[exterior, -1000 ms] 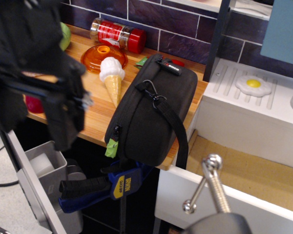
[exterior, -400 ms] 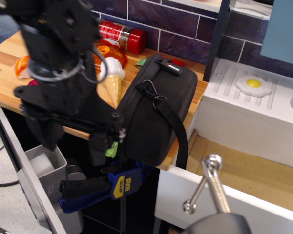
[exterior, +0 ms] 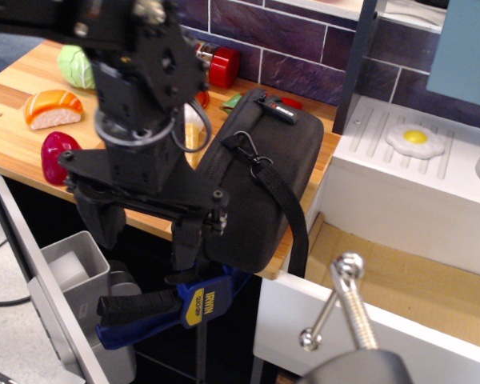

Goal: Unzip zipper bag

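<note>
At the nine o'clock edge of the view a wooden counter carries toy food: a green lettuce piece at ten o'clock, a salmon sushi piece just below it, and a magenta fruit-like piece toward the counter's front edge. Under the counter, at seven o'clock, stands a grey bin, and beside it a blue clamp with a yellow label grips the counter from below.

The black robot arm fills the centre-left and blocks much of what sits behind it; only a sliver of an ice-cream cone toy and the red cap of a spice jar show past it. The gripper hangs at the counter's front edge, one finger to the left and the other pressed against the lower left end of the zipper bag. The jaws are spread wide apart, and whether the right finger has hold of anything at the zipper is hidden.

The bag lies tilted on the counter's corner, its lower end overhanging the edge, the strap trailing down toward five o'clock, the metal clip on top. At three o'clock a fried egg toy rests on a white ridged board.
</note>
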